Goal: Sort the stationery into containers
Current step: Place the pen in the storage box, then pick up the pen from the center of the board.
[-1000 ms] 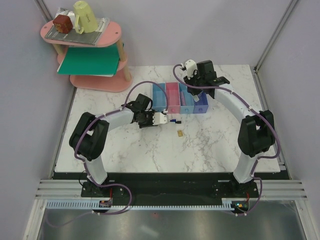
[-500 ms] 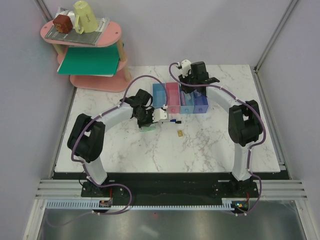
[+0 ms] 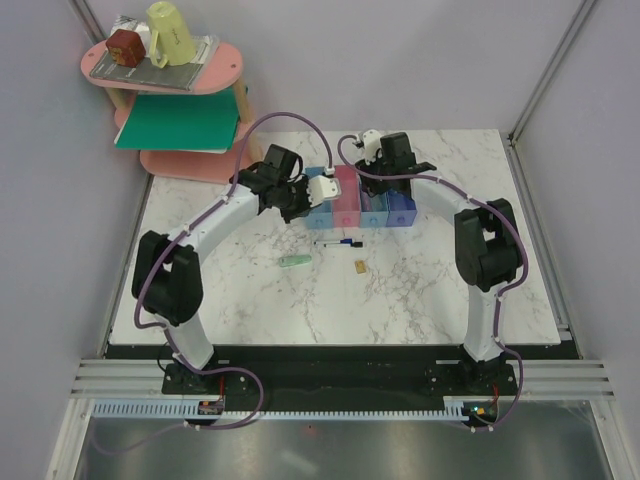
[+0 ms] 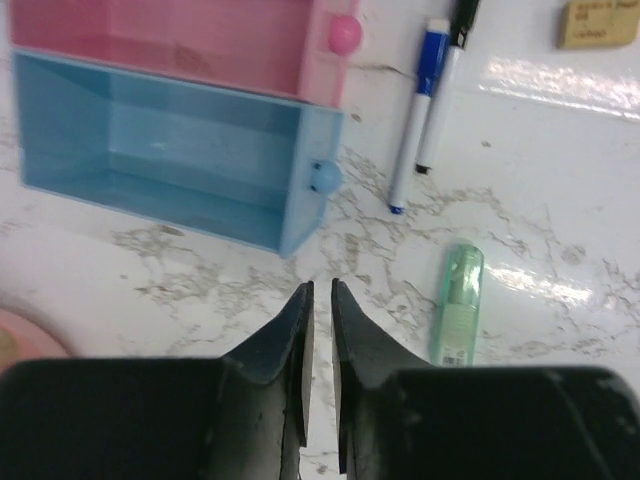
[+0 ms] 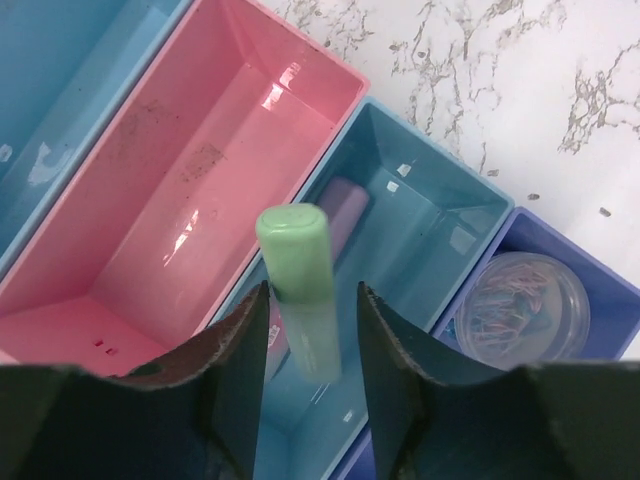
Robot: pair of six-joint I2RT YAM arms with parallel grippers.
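Top, containers (image 3: 360, 200): markers (image 3: 335, 242), tan block (image 3: 358, 266) lie on table (image 3: 450, 290) in front.
L wrist, left gripper (image 4: 321, 292): jaws nearly together, empty, near blue bin (image 4: 310, 200).
R wrist, right gripper (image 5: 312, 292): jaws parted, green bar (image 5: 295, 255) upright btwn, over 3rd bin (image 5: 440, 235).

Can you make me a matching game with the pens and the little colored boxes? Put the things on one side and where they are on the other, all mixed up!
Things
1. two markers
2. round tub
3. lilac bar
4. pink bin

Places or states
A. empty
B. inside the purple-blue bin
C. lying on the table
D. inside a light blue bin

Right pairs: 1-C, 2-B, 3-D, 4-A.
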